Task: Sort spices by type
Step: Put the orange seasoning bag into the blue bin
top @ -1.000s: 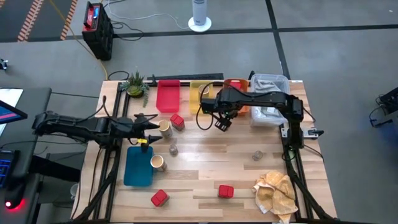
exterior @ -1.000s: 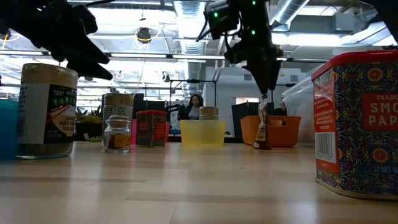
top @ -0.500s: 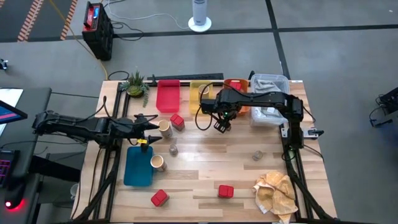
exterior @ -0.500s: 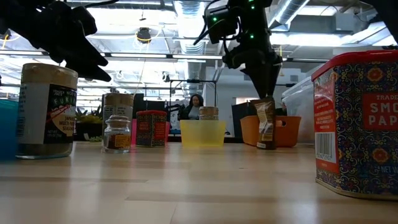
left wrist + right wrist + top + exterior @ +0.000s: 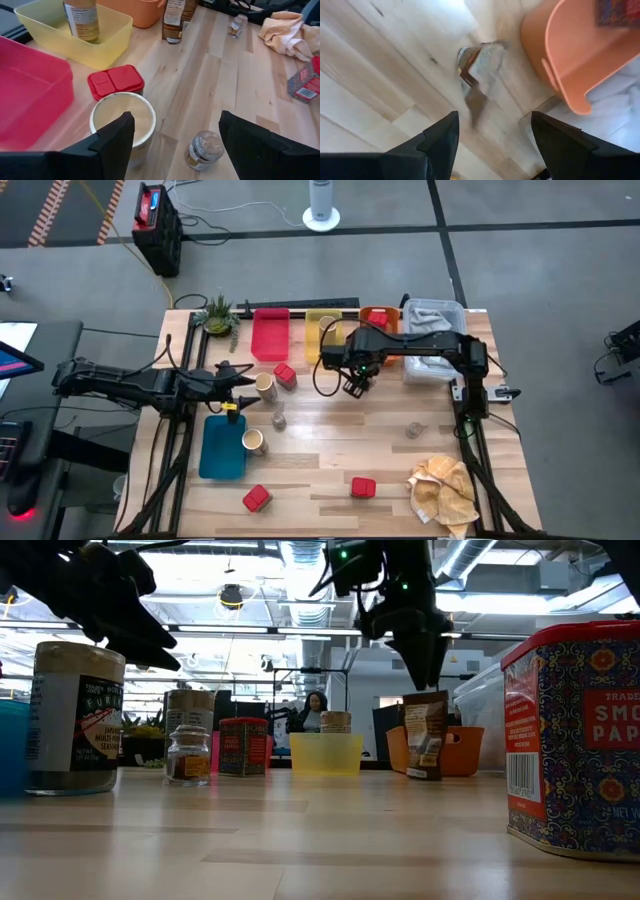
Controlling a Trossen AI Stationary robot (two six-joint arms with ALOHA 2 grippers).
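Note:
A brown spice packet (image 5: 425, 735) stands upright on the table in front of the orange tray (image 5: 380, 320); it also shows in the right wrist view as a blurred packet (image 5: 477, 75). My right gripper (image 5: 352, 380) points down just above it, fingers open, one on either side of its top. My left gripper (image 5: 243, 380) hovers open at the left, pointing at a tan cylinder (image 5: 122, 117) that stands beside a red tin (image 5: 116, 80) and a small glass jar (image 5: 205, 150). More spices stand apart: red tins (image 5: 257, 499) (image 5: 363, 487), a cylinder (image 5: 255, 442), a jar (image 5: 413, 429).
Red (image 5: 270, 335), yellow (image 5: 322, 330) and orange trays line the far edge, the yellow tray holding a jar (image 5: 81, 20). A blue tray (image 5: 222, 445) lies near left, a clear bin (image 5: 432, 340) far right, a beige cloth (image 5: 445, 490) near right, a plant (image 5: 218, 315) far left.
The brown packet under my right gripper has turned about on the table: in the low view it showed its thin edge, and now it shows its broad face, upright in about the same place.

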